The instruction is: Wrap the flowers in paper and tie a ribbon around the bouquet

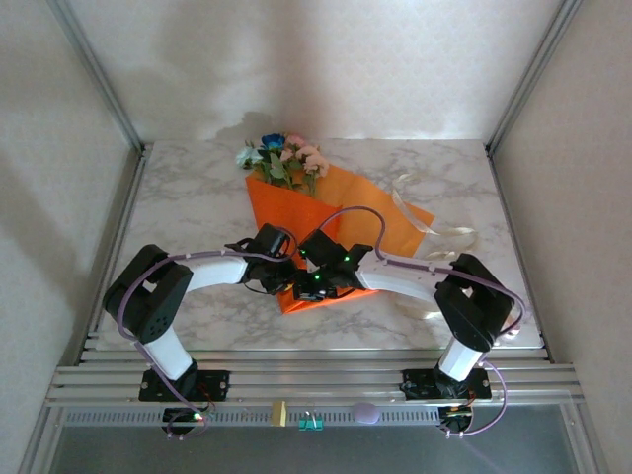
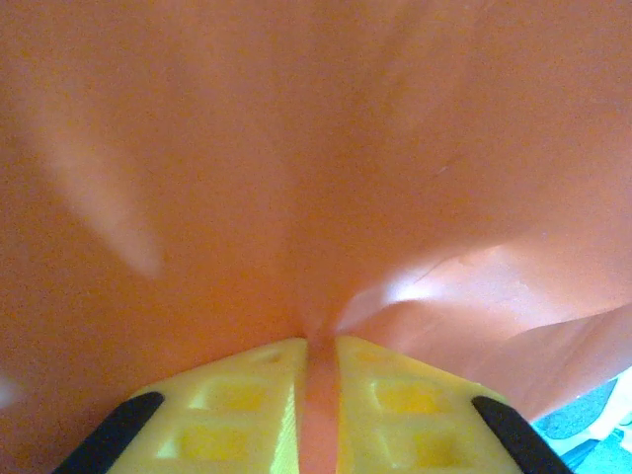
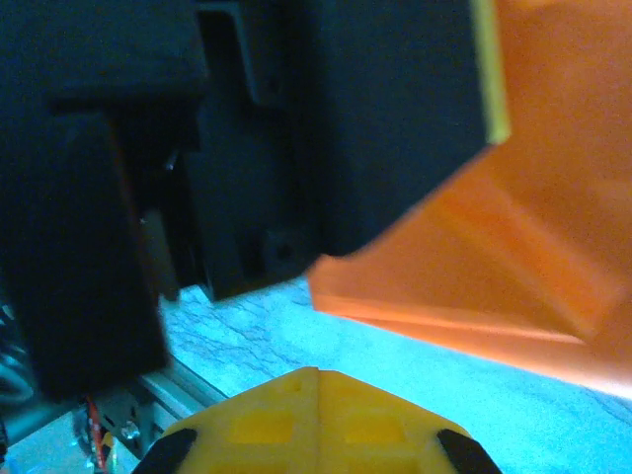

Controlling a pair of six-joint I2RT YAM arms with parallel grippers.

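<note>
Wrapping in hand: the jaws of the left gripper stood slightly apart at the orange paper, which lay mid-table with the flowers at its far end, while the right gripper held its jaws pressed together, empty, so the next move probably called for closing the cone, then fetching the ribbon lying to the right.

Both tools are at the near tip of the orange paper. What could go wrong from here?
1. The left tool stands slightly open at the paper; the fold may spring loose.
2. The right tool, shut and empty, sits close to the left arm's black housing; a collision seems possible.
3. The flowers lie untied at the paper's far end and may slide out.
</note>
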